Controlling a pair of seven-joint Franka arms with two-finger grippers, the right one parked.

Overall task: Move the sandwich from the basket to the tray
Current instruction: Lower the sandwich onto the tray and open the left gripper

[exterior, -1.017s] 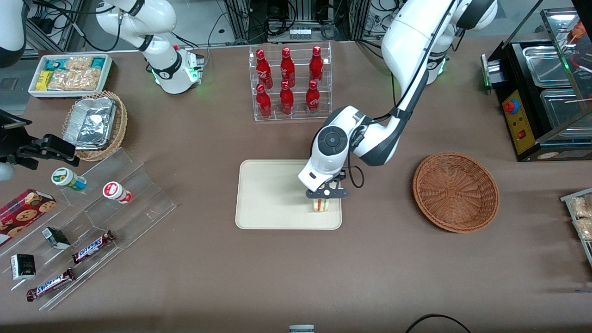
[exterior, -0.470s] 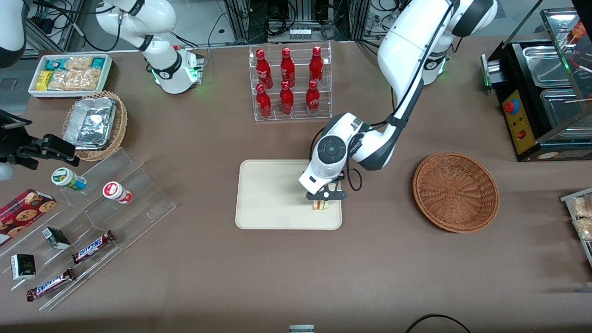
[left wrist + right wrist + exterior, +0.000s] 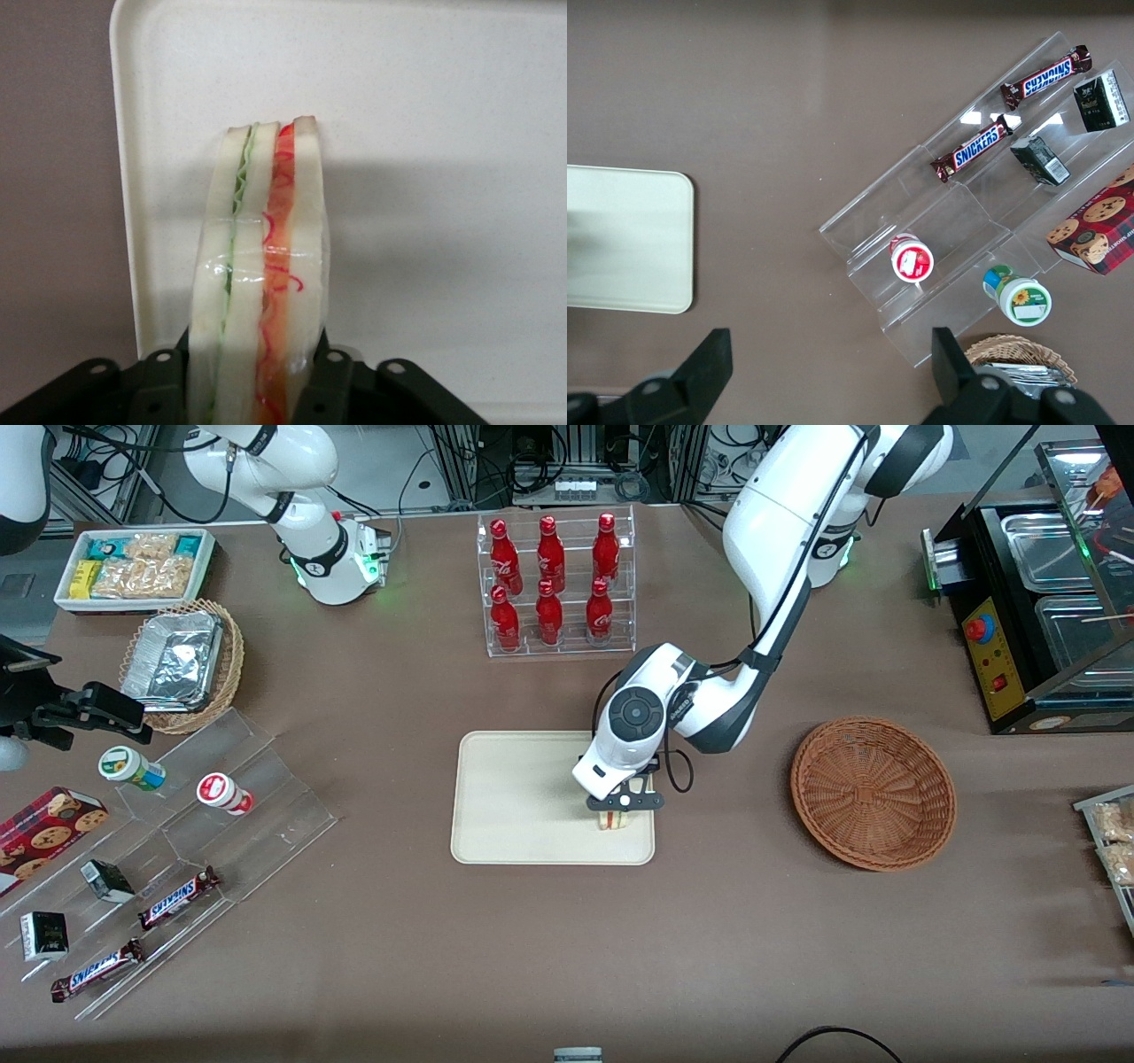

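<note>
Tray (image 3: 523, 797) on desk (image 3: 567, 948), landmark. Sandwich (image 3: 614, 818) standing on edge on tray, at its corner nearest basket and front camera. Tool (image 3: 624, 802) directly over sandwich, fingers (image 3: 332, 376) opening from both bread faces. Basket (image 3: 873, 793) beside tray, toward working arm's end, apart.

the word "snickers" reads in white letters on two brown candy bars (image 3: 971, 152) (image 3: 1046, 77) lying on the clear acrylic step stand (image 3: 957, 226), and shows again on the same bars in the front view. the red bottles (image 3: 550, 583) in the clear rack carry white script too small to read. the small cups, dark packets and cookie box on the stand bear print that cannot be made out.
</note>
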